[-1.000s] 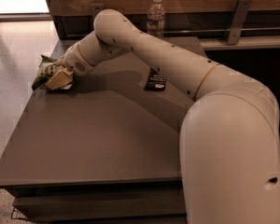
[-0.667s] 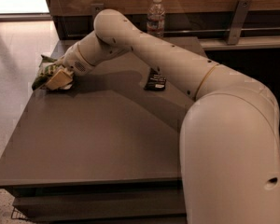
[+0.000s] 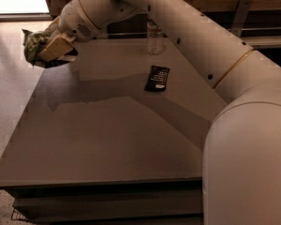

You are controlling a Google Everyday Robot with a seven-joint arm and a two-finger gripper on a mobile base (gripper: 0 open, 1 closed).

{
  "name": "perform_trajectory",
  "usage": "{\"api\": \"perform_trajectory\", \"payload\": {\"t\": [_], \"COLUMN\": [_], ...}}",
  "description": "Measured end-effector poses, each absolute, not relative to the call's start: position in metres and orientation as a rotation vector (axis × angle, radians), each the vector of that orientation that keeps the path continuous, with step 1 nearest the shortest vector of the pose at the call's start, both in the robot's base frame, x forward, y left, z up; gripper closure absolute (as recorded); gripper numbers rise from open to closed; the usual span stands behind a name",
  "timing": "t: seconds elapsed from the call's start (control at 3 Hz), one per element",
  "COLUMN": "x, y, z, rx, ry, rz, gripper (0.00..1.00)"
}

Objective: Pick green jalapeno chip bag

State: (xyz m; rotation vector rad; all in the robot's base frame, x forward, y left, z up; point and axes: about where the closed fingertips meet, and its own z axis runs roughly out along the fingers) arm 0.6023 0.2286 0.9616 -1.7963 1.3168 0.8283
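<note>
The green jalapeno chip bag is crumpled in my gripper, held in the air above the far left corner of the table. The gripper is shut on the bag, with one tan finger lying across its front. The bag's dark shadow falls on the table edge just below it. My white arm reaches in from the right foreground and crosses over the back of the table.
A small flat black wrapper with white print lies mid-table toward the back. A clear plastic water bottle stands at the far edge, partly behind my arm. A wooden wall and a metal bracket run along the back. Pale floor lies to the left.
The gripper has lifted the green bag off the table's far left corner; it now hangs above the surface. The wrapper and the bottle have not moved.
</note>
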Motion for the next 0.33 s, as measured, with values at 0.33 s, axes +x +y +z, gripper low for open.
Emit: {"api": "perform_trajectory", "payload": {"t": [0.33], "x": [0.5898], "y": [0.2174], "z": [1.0026], "rx": [-1.822], "ry": [1.216], "rz": [0.829], "gripper": [1.0]}}
